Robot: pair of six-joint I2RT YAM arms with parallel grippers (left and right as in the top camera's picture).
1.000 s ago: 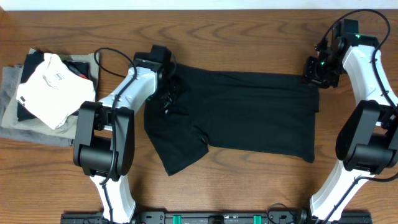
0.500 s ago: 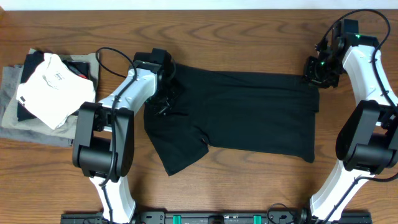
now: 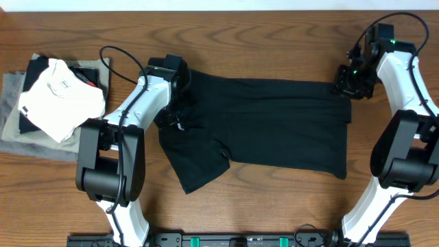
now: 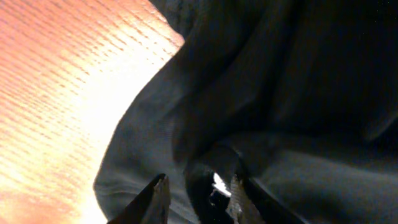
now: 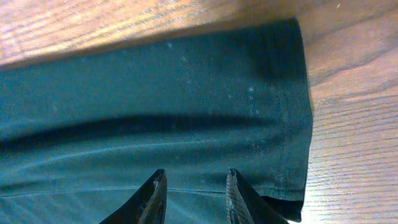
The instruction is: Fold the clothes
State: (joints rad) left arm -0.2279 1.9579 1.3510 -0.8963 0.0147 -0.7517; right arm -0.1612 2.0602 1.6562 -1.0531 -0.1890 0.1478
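Three folded garments, a white one (image 3: 58,96) lying over a black one and a grey-olive one (image 3: 10,116), sit at the left end of the table (image 3: 274,41), probably set aside as finished work. Just right of them, the left gripper (image 4: 198,186) is low over the bunched collar end of the black T-shirt (image 3: 274,123). Its fingers are parted astride a ridge of cloth by the pale label (image 4: 219,183), clamping nothing. The shirt lies spread across the table's middle, one sleeve (image 3: 195,165) flopped toward the near edge. At its far right corner, the right gripper (image 5: 194,180) hangs with fingers apart over the flat hem, likely placed to pick up that corner for a fold.
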